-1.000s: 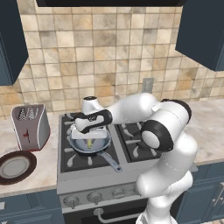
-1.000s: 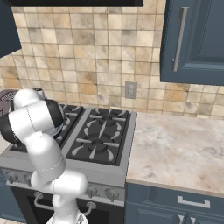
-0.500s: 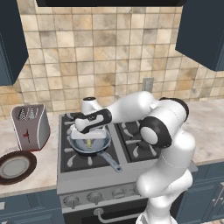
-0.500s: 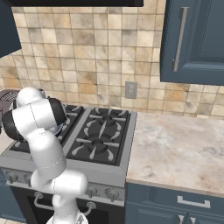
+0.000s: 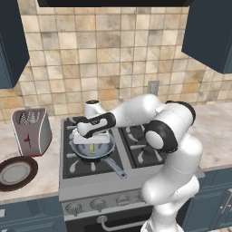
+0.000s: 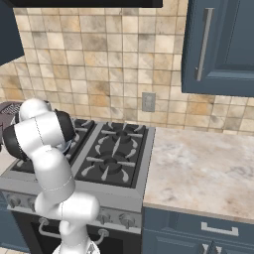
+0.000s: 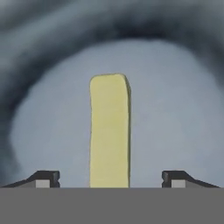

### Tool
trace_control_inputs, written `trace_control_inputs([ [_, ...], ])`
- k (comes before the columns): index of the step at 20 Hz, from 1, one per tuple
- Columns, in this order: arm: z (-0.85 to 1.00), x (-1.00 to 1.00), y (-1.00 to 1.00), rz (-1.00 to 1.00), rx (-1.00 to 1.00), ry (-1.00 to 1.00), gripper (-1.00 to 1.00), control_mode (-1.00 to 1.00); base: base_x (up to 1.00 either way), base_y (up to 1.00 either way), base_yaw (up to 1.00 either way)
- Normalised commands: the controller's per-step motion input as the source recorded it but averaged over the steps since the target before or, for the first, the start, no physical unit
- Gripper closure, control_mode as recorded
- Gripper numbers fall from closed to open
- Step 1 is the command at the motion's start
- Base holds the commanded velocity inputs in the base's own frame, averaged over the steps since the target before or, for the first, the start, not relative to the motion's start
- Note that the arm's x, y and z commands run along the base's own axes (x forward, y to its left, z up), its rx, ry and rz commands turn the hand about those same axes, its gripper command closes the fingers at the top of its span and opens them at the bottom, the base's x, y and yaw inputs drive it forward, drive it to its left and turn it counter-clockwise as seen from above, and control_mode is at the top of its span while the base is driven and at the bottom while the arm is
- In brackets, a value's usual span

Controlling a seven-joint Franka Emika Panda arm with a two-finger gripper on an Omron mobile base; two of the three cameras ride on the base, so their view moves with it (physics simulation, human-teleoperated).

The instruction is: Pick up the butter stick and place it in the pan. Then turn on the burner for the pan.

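No legible writing or brand mark can be made out on any surface. In the hand view, the end effector (image 7: pixel 110 177) is seen spread wide, its two dark fingertips (image 7: pixel 43 177) standing apart from the butter stick (image 7: pixel 110 131), which lies between them on the grey-blue floor of the pan (image 7: pixel 175 109). Bare pan floor is seen on both sides of the stick. From the left base view, the pan (image 5: pixel 106 150) is seen on the front left burner (image 5: pixel 74 163), its handle pointed toward the stove's front edge, with a toaster (image 5: pixel 31 130) and a plate (image 5: pixel 16 172) on the worktop (image 5: pixel 27 183) well to the side.

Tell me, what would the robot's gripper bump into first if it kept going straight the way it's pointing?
Probably the butter stick, lying between the open gripper fingertips, with the pan floor right beneath it. Depth is hard to judge.
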Motion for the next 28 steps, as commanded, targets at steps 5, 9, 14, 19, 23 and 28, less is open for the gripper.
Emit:
trace_control_inputs([
  [5, 0.02, 0.0, 0.0, 0.0, 0.0, -0.02, -1.0, -1.0, 0.0, 0.0, 0.0],
  [9, 0.22, -0.13, 0.0, 0.0, 0.0, -0.09, -1.0, -1.0, 0.0, 0.0, 0.0],
  [14, 0.29, -0.33, 0.0, 0.0, 0.0, -0.14, -1.0, -1.0, 0.0, 0.0, 0.0],
  [19, 0.34, -0.44, 0.0, 0.0, 0.0, -0.17, -1.0, -1.0, 0.0, 0.0, 0.0],
  [23, 0.35, -0.51, 0.0, 0.0, 0.0, -0.18, -1.0, -1.0, 0.0, 0.0, 0.0],
  [28, 0.51, -0.37, -0.06, 0.0, 0.02, -0.13, -1.0, -1.0, 0.0, 0.0, 0.0],
])
